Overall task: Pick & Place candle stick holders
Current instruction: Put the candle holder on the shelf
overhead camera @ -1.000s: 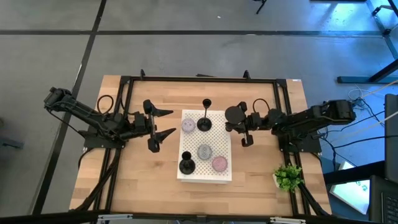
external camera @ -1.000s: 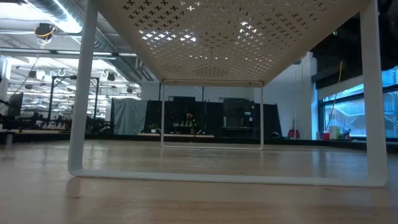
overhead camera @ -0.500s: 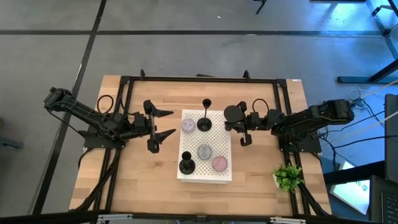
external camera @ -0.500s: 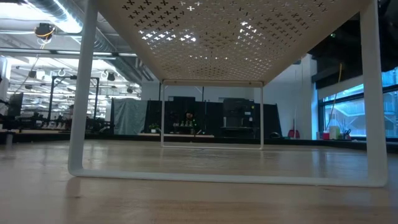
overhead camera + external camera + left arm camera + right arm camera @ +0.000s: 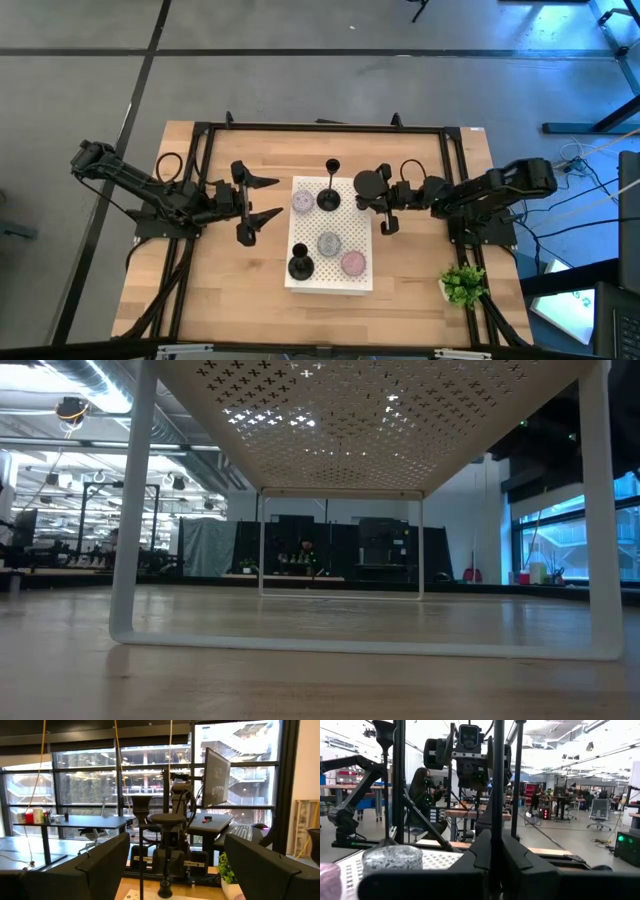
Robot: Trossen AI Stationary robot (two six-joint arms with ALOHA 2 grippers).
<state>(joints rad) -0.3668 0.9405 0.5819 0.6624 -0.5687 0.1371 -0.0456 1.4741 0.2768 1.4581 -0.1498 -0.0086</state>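
One gripper is at work: the right gripper (image 5: 380,196) has its fingers pressed together on the thin stem of a candle stick holder (image 5: 369,183). In the right wrist view the stem (image 5: 497,780) rises straight from between the clamped fingers. In the left wrist view this holder (image 5: 167,819) hangs inverted, round base uppermost and small cup lowest. From above, the base shows as a dark disc just at the right edge of the white perforated stand (image 5: 345,225), at the far end of that edge.

Two further holders stand upright on the stand. The first (image 5: 328,199) is at the far edge, near the middle. The second (image 5: 299,266) is at the near left corner. Three small round jars lie on the same surface: a light purple one (image 5: 302,202) just left of the first holder, a grey one (image 5: 329,243) at the centre, and a pink one (image 5: 352,263) toward the near right corner.

The left gripper (image 5: 278,196) waits left of the stand, fingers spread wide and holding nothing. A green plant (image 5: 462,285) sits at the near right corner of the wooden table (image 5: 230,290).
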